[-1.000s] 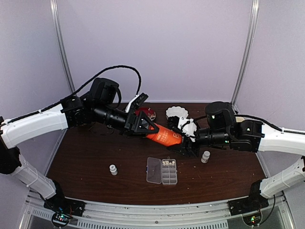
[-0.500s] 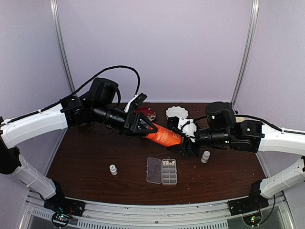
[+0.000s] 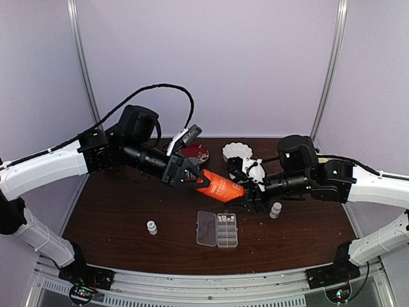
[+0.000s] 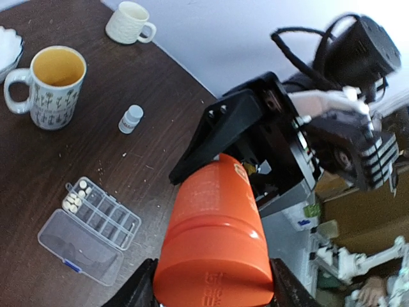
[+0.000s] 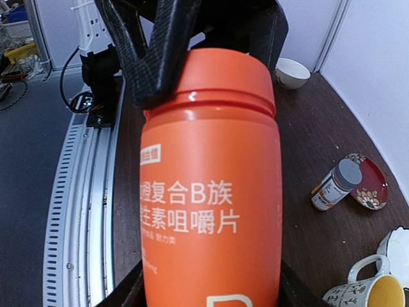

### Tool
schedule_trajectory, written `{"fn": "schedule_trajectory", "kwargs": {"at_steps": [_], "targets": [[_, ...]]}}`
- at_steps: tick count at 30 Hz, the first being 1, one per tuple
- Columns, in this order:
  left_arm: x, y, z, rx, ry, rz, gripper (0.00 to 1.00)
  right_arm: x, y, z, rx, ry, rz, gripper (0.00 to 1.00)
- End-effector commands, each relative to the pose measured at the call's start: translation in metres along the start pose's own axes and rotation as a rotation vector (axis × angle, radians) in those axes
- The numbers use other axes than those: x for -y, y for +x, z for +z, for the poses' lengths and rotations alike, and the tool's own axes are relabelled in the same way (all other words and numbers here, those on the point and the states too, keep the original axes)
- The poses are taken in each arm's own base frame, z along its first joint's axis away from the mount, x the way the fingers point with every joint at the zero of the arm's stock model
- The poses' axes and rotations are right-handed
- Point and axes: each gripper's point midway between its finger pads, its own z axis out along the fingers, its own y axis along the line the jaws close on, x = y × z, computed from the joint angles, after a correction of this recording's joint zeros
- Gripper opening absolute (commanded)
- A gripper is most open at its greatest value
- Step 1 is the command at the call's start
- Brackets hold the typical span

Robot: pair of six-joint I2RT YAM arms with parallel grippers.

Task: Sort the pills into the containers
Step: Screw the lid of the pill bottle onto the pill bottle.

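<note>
An orange pill bottle (image 3: 219,186) hangs lengthwise in the air between my two arms, above the table. My left gripper (image 3: 195,176) is shut on its cap end (image 4: 214,281), with a finger pressed on each side. My right gripper (image 3: 246,195) is shut on the bottle's labelled body (image 5: 211,211). Below the bottle lies the clear pill box (image 3: 218,229), its lid folded open to the left. Pale pills (image 3: 227,219) fill its far cells, also seen as pills (image 4: 75,197) in the left wrist view. The other cells (image 4: 105,217) look bare.
Two small white bottles (image 3: 151,227) (image 3: 275,210) stand left and right of the box. At the back are a white fluted bowl (image 3: 237,151), a red dish (image 3: 195,152) with a grey-capped bottle (image 5: 332,185), a patterned mug (image 4: 48,86) and a small white cup (image 4: 130,22).
My left jaws have closed in onto the bottle's cap. The bottle has sunk slightly and tilted a little more towards the right gripper, which has kept its grip.
</note>
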Motion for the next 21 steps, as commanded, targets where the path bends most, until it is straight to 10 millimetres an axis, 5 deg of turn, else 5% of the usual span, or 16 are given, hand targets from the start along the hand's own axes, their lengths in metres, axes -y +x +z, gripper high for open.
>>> {"fn": "schedule_trajectory", "kwargs": {"at_steps": [1, 3, 10, 15, 21], "targets": [[0.045, -0.002, -0.006, 0.041, 0.090, 0.478, 0.08, -0.035, -0.041, -0.020, 0.156, -0.218, -0.003, 0.00], [0.051, 0.007, -0.004, 0.028, 0.112, 0.643, 0.00, -0.041, -0.046, -0.026, 0.168, -0.266, 0.007, 0.00], [0.039, -0.007, 0.001, 0.035, -0.021, 1.068, 0.00, -0.051, -0.053, -0.037, 0.189, -0.348, 0.054, 0.00], [0.041, 0.007, 0.001, -0.033, -0.080, 1.588, 0.00, -0.053, -0.055, -0.043, 0.220, -0.352, 0.052, 0.00], [0.028, 0.005, 0.002, -0.134, -0.201, 2.003, 0.00, -0.052, -0.052, -0.042, 0.207, -0.348, 0.063, 0.00]]}}
